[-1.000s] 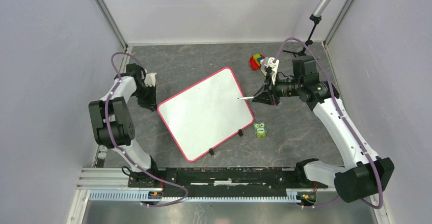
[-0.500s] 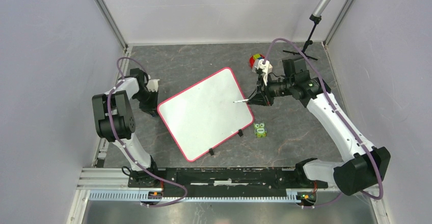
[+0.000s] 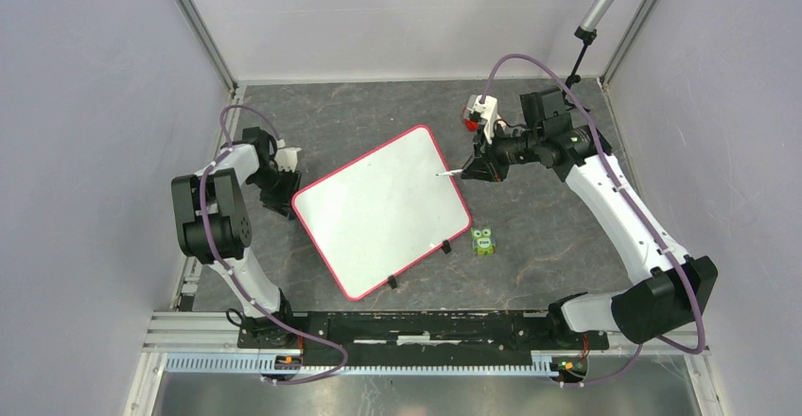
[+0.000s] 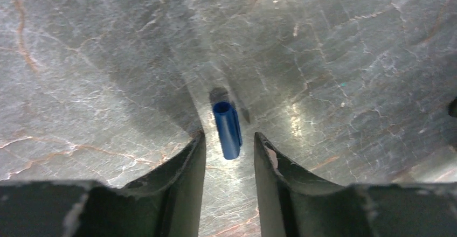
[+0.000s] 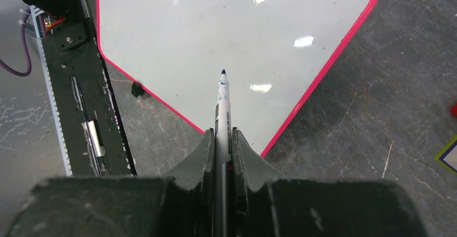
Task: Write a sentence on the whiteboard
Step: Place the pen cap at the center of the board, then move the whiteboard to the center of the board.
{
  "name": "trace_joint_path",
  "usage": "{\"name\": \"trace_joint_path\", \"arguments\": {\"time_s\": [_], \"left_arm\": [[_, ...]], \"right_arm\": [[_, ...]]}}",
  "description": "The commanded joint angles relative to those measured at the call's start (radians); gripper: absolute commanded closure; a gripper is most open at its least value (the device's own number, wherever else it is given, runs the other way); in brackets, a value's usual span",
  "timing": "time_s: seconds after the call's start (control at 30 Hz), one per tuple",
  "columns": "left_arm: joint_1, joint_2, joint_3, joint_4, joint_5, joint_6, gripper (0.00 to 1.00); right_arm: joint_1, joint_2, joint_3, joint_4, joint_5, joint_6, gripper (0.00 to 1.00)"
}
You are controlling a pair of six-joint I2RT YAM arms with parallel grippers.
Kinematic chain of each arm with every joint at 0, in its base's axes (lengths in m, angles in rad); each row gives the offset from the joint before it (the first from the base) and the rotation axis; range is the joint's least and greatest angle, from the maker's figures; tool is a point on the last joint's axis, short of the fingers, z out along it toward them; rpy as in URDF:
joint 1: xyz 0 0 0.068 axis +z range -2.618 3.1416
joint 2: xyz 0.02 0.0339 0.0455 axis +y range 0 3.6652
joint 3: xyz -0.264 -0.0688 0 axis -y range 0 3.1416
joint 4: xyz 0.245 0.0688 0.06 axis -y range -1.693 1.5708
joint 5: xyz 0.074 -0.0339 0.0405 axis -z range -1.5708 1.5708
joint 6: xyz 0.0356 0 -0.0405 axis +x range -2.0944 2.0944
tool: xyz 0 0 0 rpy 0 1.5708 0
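Observation:
The whiteboard lies tilted on the grey table, pink-rimmed. Its face is blank and no sentence shows on it. My right gripper hovers at the board's far right edge, shut on a grey marker. The marker's dark tip points over the white surface. My left gripper sits low on the table just off the board's left corner. In the left wrist view it stands open. A small blue marker cap lies on the table between its fingertips, touching neither finger.
A green owl toy sits just off the board's right corner. A multicoloured toy lies behind the right wrist. Black clips line the board's near edge. A black stand rises at the back right, and a metal rail runs along the front.
The right arm has barely moved the marker, holding it near the board's right edge. The left gripper's jaws have parted around the blue cap.

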Motion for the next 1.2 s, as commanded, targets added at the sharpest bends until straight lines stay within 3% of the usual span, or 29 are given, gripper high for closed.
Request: {"name": "trace_joint_path", "arguments": {"time_s": [0.0,0.1,0.27,0.33,0.47,0.7,0.87,0.93,1.0,1.03,1.17], "left_arm": [[0.001,-0.018,-0.026,-0.001,0.029,0.066,0.52],[0.001,-0.079,0.017,-0.039,0.049,0.054,0.49],[0.002,-0.161,0.129,-0.150,0.126,0.045,0.32],[0.003,-0.187,0.191,-0.200,0.150,0.049,0.30],[0.004,-0.220,0.348,-0.276,0.247,0.055,0.30],[0.002,-0.160,0.644,-0.490,0.584,0.084,0.34],[-0.030,-0.111,0.696,-0.661,0.765,0.193,0.41],[-0.065,-0.155,0.641,-0.582,0.742,0.143,0.40],[-0.100,-0.211,0.554,-0.402,0.609,-0.014,0.39],[-0.117,-0.217,0.532,-0.371,0.577,-0.023,0.37],[-0.146,-0.162,0.590,-0.498,0.573,0.078,0.39]], "right_arm": [[0.005,0.022,0.070,-0.022,0.026,-0.046,1.00],[0.012,0.032,0.082,-0.011,0.022,-0.061,1.00],[0.042,0.042,0.092,-0.015,0.033,-0.101,1.00],[0.052,0.038,0.087,-0.016,0.040,-0.116,1.00],[0.059,0.007,0.043,0.023,0.028,-0.111,1.00],[0.060,-0.041,0.021,0.062,0.009,-0.101,1.00],[0.060,-0.069,-0.003,0.078,0.000,-0.087,1.00],[0.060,-0.081,-0.020,0.083,0.010,-0.089,1.00],[0.059,-0.092,-0.036,0.089,0.016,-0.089,1.00],[0.060,-0.098,-0.040,0.092,0.016,-0.088,1.00],[0.060,-0.109,-0.048,0.092,0.022,-0.090,1.00]]}}
